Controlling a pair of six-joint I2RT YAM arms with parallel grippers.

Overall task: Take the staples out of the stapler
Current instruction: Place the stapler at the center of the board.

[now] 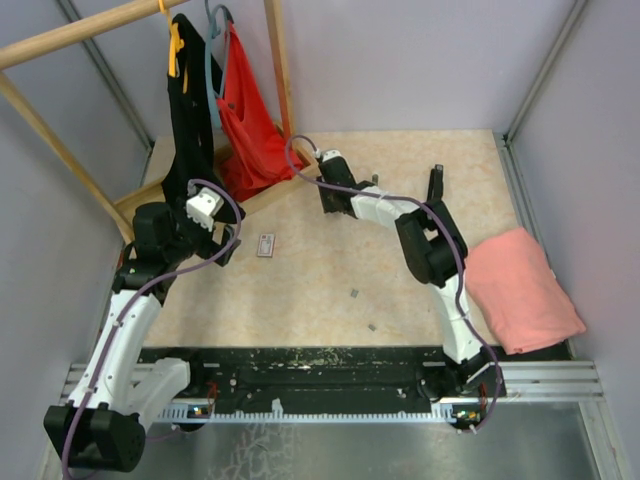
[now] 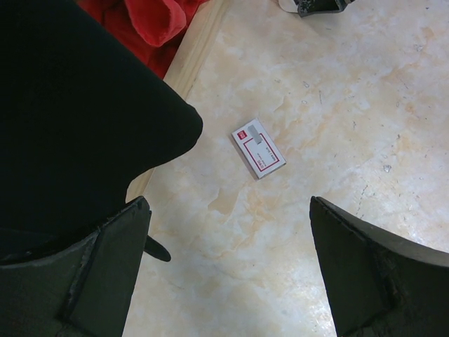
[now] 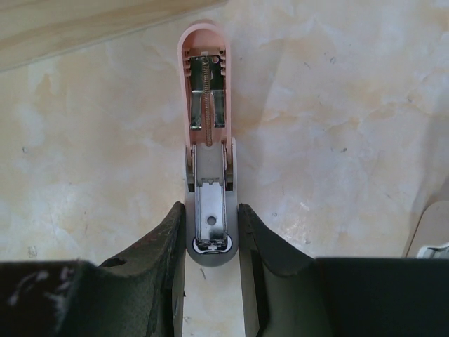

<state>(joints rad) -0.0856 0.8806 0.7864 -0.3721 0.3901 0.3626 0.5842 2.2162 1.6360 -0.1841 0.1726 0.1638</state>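
Pink stapler (image 3: 208, 105): one. We see it opened out flat on the table (image 1: 300, 300), close to the wooden rail (image 3: 84, 28), with the lid folded away so the spring and metal channel face up.
Right gripper (image 3: 210, 232): its fingers are set narrow against both sides of the stapler's base. We judge this pins the body so the channel can be emptied.
Left gripper (image 2: 231, 274): its fingers are spread wide with nothing between them, hanging over bare table near the box. We take it for the free picking tool.
Staples: we cannot tell whether any sit in the channel, so we count none.
Grey bits (image 1: 354, 293): two, lying on open table well apart from the stapler. They are too small for us to say whether they are staples.
Red-and-white box (image 2: 257, 148): one, lying flat and touching nothing. We judge it is simply out of the way.
Cloth: one pink towel (image 1: 520, 290) at the table's right edge, and one red garment (image 1: 245, 130) and one black garment (image 1: 190, 110) on the rack.
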